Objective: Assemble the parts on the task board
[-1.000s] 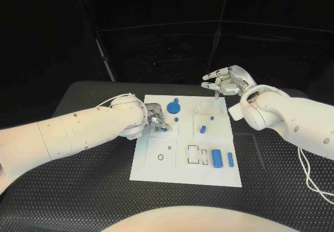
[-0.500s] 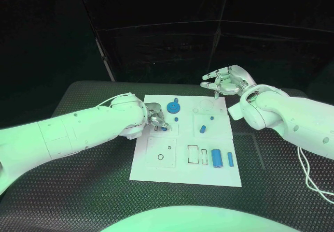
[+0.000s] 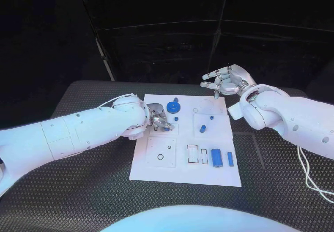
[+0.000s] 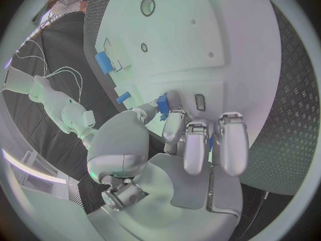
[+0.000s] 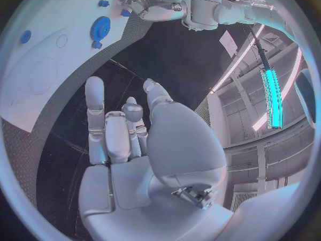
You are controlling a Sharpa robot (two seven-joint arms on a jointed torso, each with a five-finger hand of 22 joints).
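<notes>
Left hand (image 3: pixel 157 119), fingers curled, pinches a small blue part (image 4: pixel 162 104) above the task board (image 3: pixel 160 169), over a recess on the board's left side, toward its far end. That part's long axis cannot be told. Right hand (image 3: pixel 226 80) hovers beyond the board's far right corner, fingers apart, holding nothing. A blue gear (image 3: pixel 173 107) sits near the far edge, and a short peg (image 3: pixel 202 129) lies mid-board. At the near right, a blue cylinder (image 3: pixel 217 158) and a slim bar (image 3: pixel 230 159) lie side by side, long axes running near-to-far. Several recesses appear unfilled, so assembly seems early. The counter (image 3: pixel 83 193) is black.
</notes>
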